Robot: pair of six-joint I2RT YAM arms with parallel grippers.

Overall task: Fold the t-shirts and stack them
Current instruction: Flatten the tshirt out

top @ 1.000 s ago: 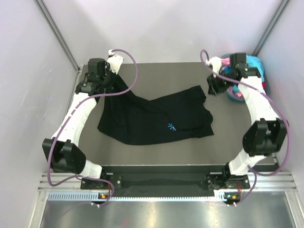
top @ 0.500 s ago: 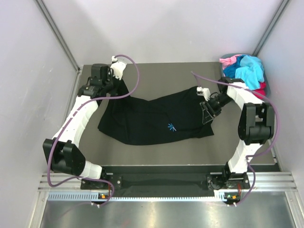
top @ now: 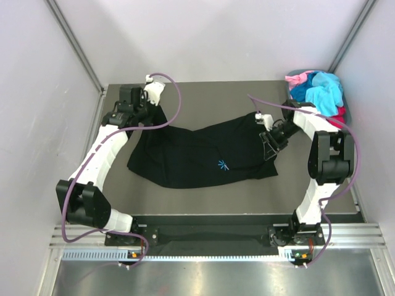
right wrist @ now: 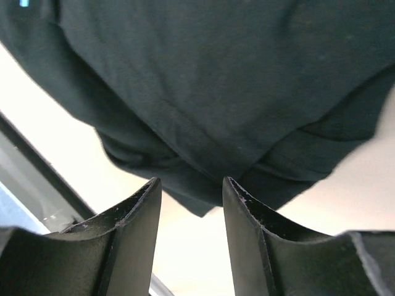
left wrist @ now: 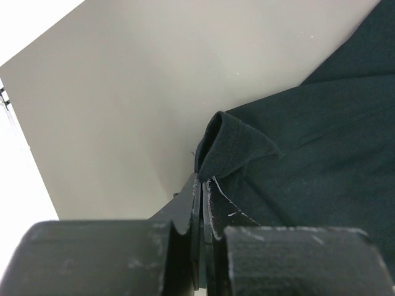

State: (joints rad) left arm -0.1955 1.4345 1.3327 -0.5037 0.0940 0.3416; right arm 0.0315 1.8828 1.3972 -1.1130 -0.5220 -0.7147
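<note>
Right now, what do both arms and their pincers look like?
The left arm and right arm have white tapered links with bulky black joint housings. A thin purple cable loops along each. The left pincer and right pincer have matt black fingers, lightly scuffed.

Right end effector [right wrist: 188, 188] parted, hovering over rumpled black t-shirt [right wrist: 203, 92] edge

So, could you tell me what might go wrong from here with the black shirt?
The left tool pinches only a narrow edge fold of the black t-shirt, which may slip free under tension. The right tool hangs open over bunched cloth and might catch several layers, skewing the fold.
</note>
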